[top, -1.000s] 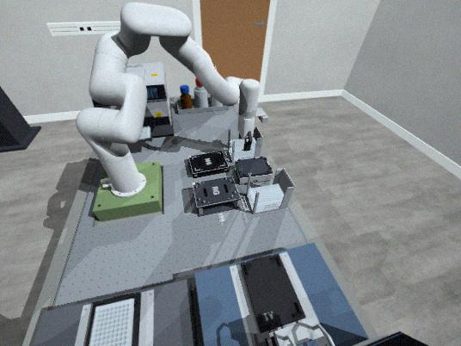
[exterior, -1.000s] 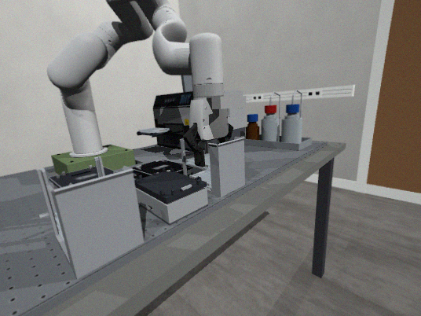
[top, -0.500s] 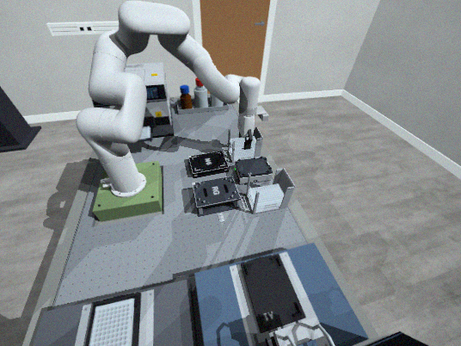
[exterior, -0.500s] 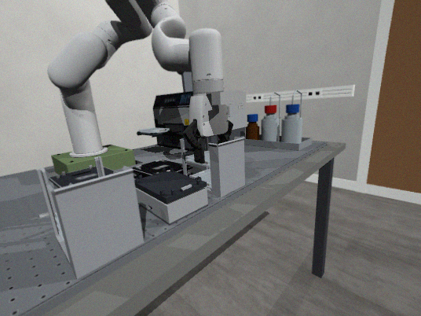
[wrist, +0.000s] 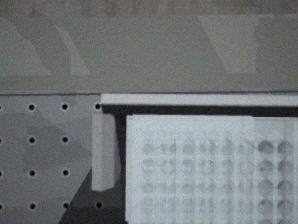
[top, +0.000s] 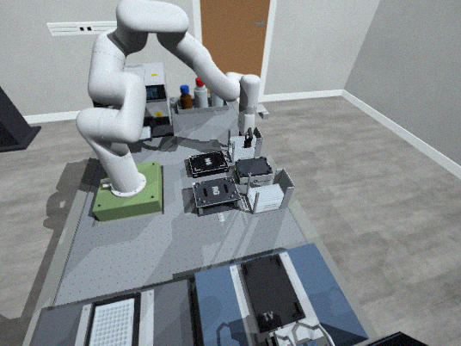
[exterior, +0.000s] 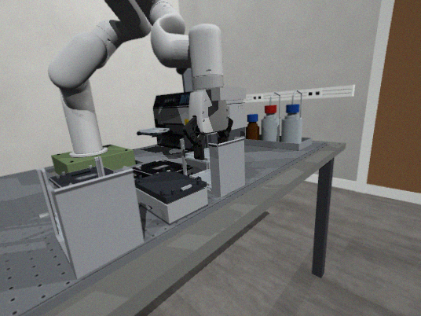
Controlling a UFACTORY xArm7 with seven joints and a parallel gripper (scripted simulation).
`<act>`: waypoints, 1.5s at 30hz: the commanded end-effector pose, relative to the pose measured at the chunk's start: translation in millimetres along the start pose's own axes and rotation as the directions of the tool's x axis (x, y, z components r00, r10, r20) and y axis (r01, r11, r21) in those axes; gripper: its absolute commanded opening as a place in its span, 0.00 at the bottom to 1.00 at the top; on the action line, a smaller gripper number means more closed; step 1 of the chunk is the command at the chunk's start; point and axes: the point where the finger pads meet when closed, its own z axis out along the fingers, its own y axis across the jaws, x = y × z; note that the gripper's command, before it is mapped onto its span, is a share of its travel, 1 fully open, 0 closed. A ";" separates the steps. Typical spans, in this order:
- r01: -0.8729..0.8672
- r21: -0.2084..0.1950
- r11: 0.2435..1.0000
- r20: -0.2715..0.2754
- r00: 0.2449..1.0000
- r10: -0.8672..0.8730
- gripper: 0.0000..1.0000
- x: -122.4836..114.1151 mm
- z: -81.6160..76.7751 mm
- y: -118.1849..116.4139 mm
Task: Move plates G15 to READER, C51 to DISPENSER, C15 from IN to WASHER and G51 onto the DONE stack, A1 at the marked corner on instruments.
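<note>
Gripping a white well plate (wrist: pixel 200 165) at wide spread: end effector (exterior: pixel 207 138) above the stack rack (exterior: pixel 228 165).

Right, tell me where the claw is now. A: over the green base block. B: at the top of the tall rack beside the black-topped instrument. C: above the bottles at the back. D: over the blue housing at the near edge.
B: the claw sits at the top of the rack, shut on a white plate, next to the black-topped instrument.
</note>
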 end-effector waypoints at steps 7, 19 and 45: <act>0.000 0.001 1.000 -0.005 1.000 0.000 0.00 1.6 -8.5 -0.1; 0.000 0.001 1.000 -0.005 1.000 0.000 0.00 1.6 -15.2 -0.1; 0.000 0.001 1.000 -0.005 1.000 0.000 0.00 1.5 -30.5 -0.1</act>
